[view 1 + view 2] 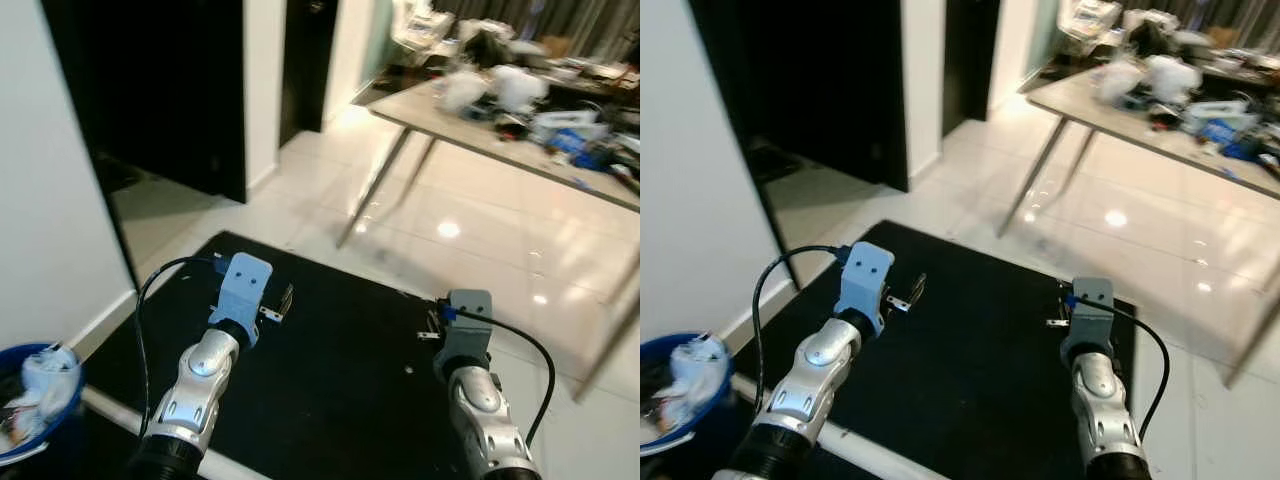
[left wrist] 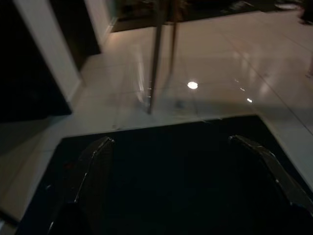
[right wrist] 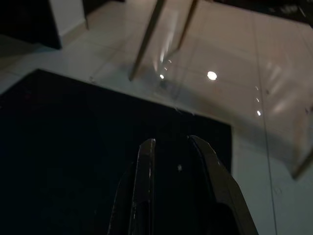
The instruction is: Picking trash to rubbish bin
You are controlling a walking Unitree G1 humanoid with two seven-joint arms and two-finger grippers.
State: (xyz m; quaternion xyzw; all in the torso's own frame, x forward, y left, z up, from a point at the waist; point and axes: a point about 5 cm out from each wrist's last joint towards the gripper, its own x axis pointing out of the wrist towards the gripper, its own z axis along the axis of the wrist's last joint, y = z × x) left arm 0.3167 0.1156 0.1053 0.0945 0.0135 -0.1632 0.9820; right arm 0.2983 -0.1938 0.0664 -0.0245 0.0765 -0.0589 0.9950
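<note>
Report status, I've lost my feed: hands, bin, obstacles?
Left hand open, empty, over black mat. Right hand nearly shut, empty. Blue bin at left, holding trash. Cluttered table ahead.

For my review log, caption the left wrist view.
Left gripper, jaws wide open and empty, above the black mat near a table leg.

Glossy white tiled floor (image 1: 480, 230), ceiling light reflected as bright spots. Black mat (image 1: 330, 370) spread on tiles in foreground. White wall (image 1: 50, 200) at left, white skirting along its base. Dark open doorway (image 1: 160, 90) beside it, second dark opening (image 1: 310, 60) further back. Metal-legged table (image 1: 480, 125) at upper right, top cluttered with blurred items. Dark curtains (image 1: 560, 18) behind table.
</note>
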